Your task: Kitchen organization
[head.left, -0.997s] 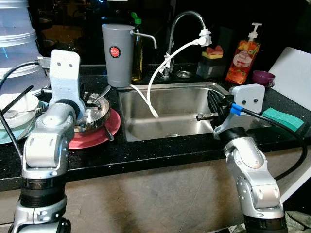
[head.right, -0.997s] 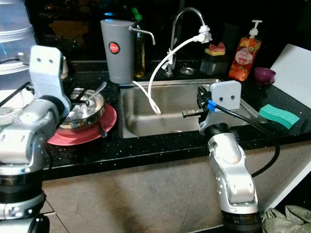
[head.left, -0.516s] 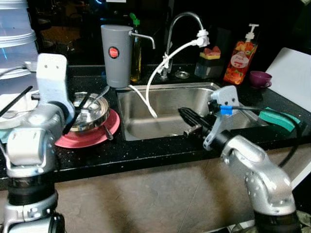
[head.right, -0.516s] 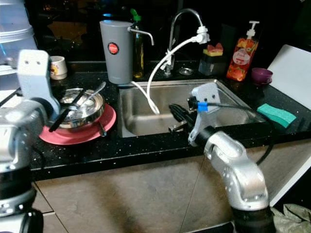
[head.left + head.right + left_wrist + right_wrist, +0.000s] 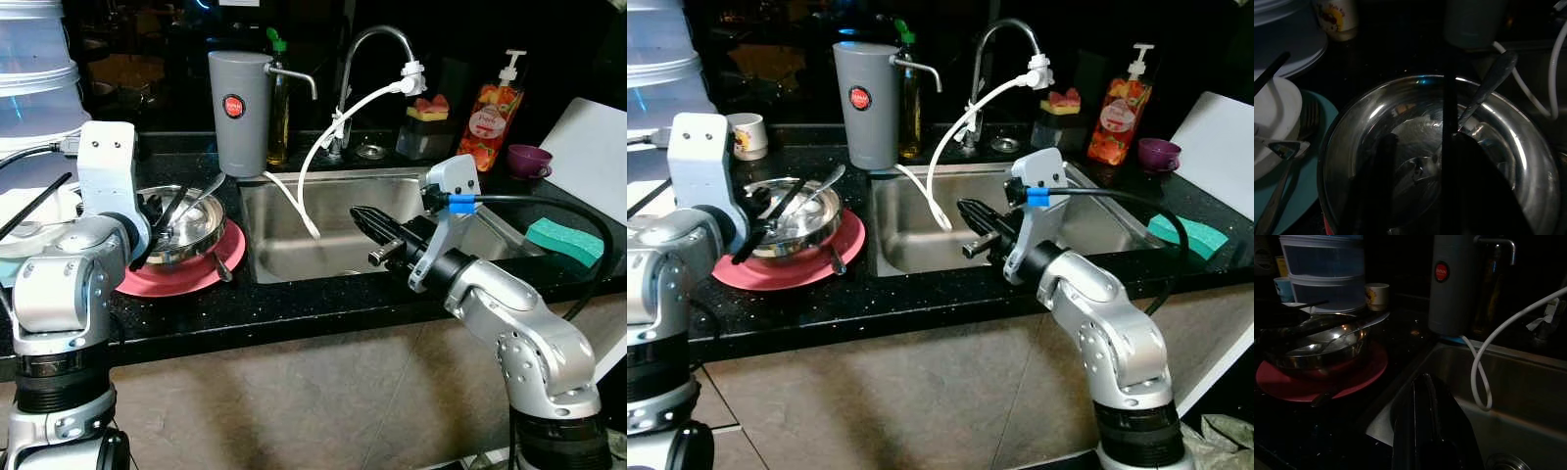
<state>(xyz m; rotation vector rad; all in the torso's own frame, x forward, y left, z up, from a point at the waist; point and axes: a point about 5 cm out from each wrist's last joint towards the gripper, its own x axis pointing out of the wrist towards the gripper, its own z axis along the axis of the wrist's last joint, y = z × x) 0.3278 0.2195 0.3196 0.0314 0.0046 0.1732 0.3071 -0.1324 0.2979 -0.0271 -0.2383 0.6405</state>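
Note:
A steel bowl (image 5: 191,230) with a spoon (image 5: 203,189) in it sits on a red plate (image 5: 191,276) on the black counter, left of the sink (image 5: 323,230). My left gripper (image 5: 779,201) reaches out above the bowl. In the left wrist view its fingers (image 5: 1382,186) stand apart, open, over the bowl's inside (image 5: 1405,122) with the spoon (image 5: 1488,85) beside them. My right gripper (image 5: 361,215) hangs over the sink basin, pointing left, shut and holding nothing. The right wrist view shows the right gripper (image 5: 1422,382) looking toward the bowl (image 5: 1317,352) and plate.
A grey dispenser (image 5: 240,113), a faucet (image 5: 377,39) with a white hose (image 5: 313,157), and a soap bottle (image 5: 490,108) line the back. A green sponge (image 5: 563,240) and purple cup (image 5: 529,157) lie right. A white bowl (image 5: 34,211) and stacked tubs (image 5: 34,69) stand left.
My right gripper has swung from the sink's right rim leftward over the basin. My left arm has come down, bringing its fingers over the steel bowl. The camera shifted slightly.

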